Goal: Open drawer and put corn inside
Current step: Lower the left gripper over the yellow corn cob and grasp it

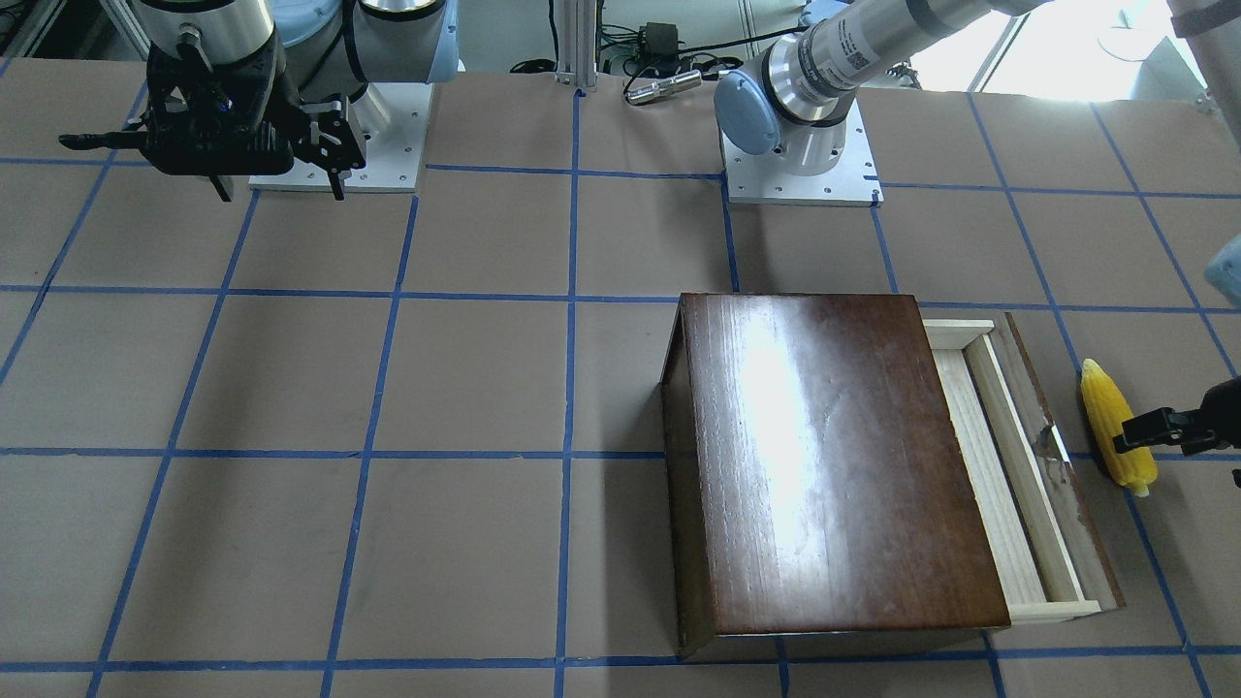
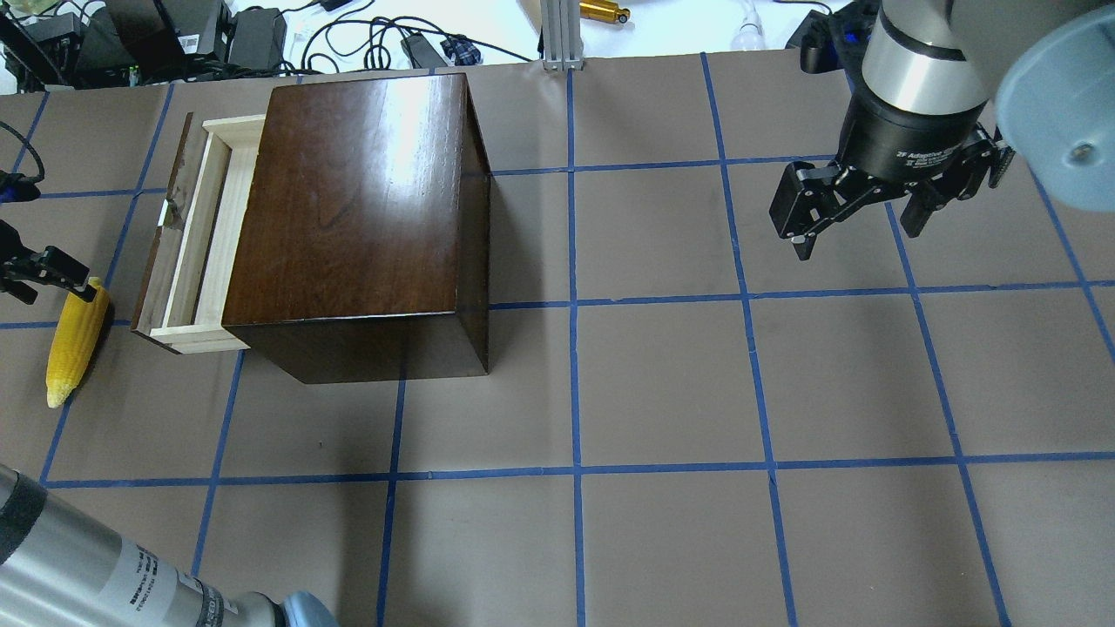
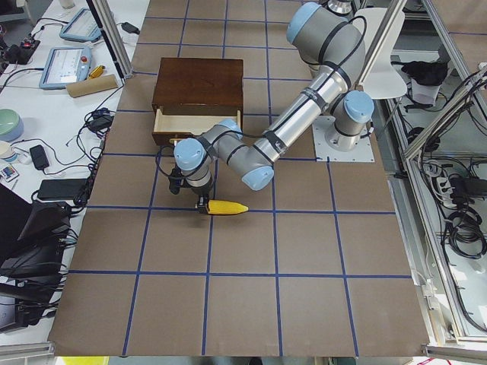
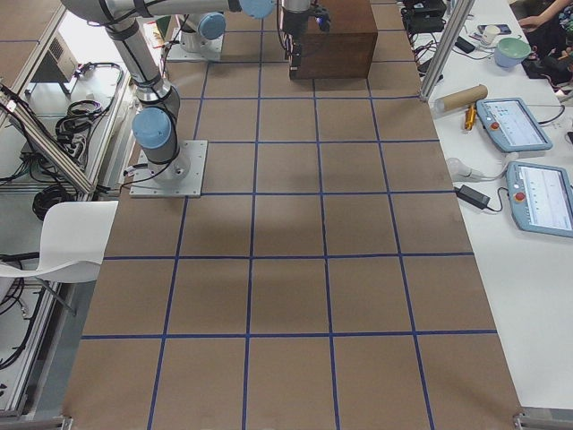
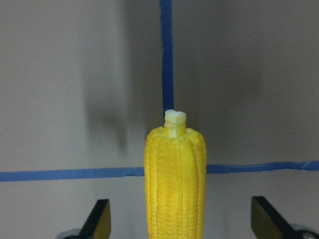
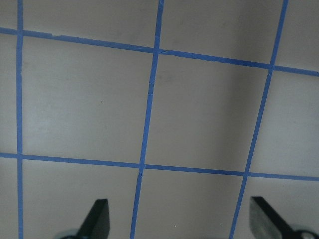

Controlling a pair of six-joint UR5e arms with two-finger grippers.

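Corn (image 5: 175,184) is lying flat on the tabletop (image 1: 465,388), just beside the front panel of the drawer (image 1: 981,475), which is standing partly out of the box (image 1: 834,465). My left claw (image 5: 182,219) is hanging spread above the cob, not touching it. I am judging that I should close across the thick middle, gently, since the bumpy plastic may roll or slip. My right claw (image 2: 858,237) is hovering spread, well apart.

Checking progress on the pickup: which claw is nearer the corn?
Left. The left claw is open above the corn; the right claw hangs across the table, past the box.
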